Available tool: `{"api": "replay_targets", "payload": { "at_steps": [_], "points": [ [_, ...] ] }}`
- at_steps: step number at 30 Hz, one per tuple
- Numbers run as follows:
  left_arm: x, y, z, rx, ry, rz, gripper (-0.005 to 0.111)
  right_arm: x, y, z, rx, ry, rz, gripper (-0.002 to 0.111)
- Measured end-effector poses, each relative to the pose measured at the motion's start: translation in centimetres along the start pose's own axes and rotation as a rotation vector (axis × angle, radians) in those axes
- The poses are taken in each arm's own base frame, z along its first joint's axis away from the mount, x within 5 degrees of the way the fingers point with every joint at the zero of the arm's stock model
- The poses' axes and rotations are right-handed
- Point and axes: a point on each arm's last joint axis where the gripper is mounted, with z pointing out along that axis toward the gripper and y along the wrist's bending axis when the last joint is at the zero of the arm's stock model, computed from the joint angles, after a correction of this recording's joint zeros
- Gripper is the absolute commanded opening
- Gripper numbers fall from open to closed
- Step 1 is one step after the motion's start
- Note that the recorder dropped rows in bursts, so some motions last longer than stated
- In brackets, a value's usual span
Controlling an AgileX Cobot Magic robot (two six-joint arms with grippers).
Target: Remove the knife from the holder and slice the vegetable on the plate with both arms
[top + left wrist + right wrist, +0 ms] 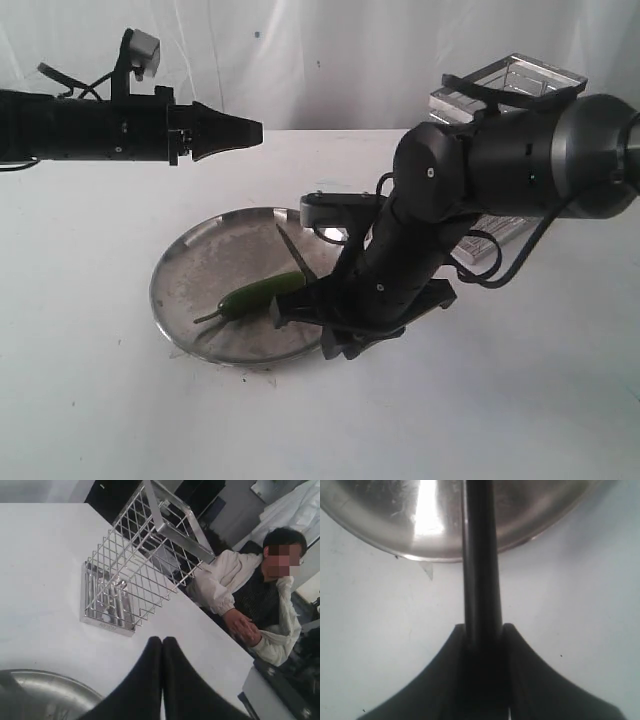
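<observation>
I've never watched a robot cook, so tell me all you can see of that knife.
The knife is slim and dark, with a narrow pointed blade and a black handle. The right end effector is shut on its handle. It slants over the steel plate, point up and away, crossing the green chili pepper. Whether it has cut in cannot be told.

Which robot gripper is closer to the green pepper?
The right gripper. It holds the knife just beside the pepper on the plate. The left gripper hangs shut high above, off to the far side.
</observation>
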Motion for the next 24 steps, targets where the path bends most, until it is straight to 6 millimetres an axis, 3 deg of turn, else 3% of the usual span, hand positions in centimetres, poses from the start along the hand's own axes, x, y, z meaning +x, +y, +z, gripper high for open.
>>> {"api": "replay_targets", "payload": {
  "at_steps": [9, 24],
  "points": [
    [2.9, 1.6, 2.5, 0.046, 0.032, -0.038, 0.0, 0.0, 0.4, 0.2, 0.034, -0.03, 0.033, 0.0],
    [4.6, 3.3, 2.8, -0.012, 0.048, -0.072, 0.0, 0.2, 0.0, 2.0, 0.07, 0.026, 0.056, 0.0]
  ]
}}
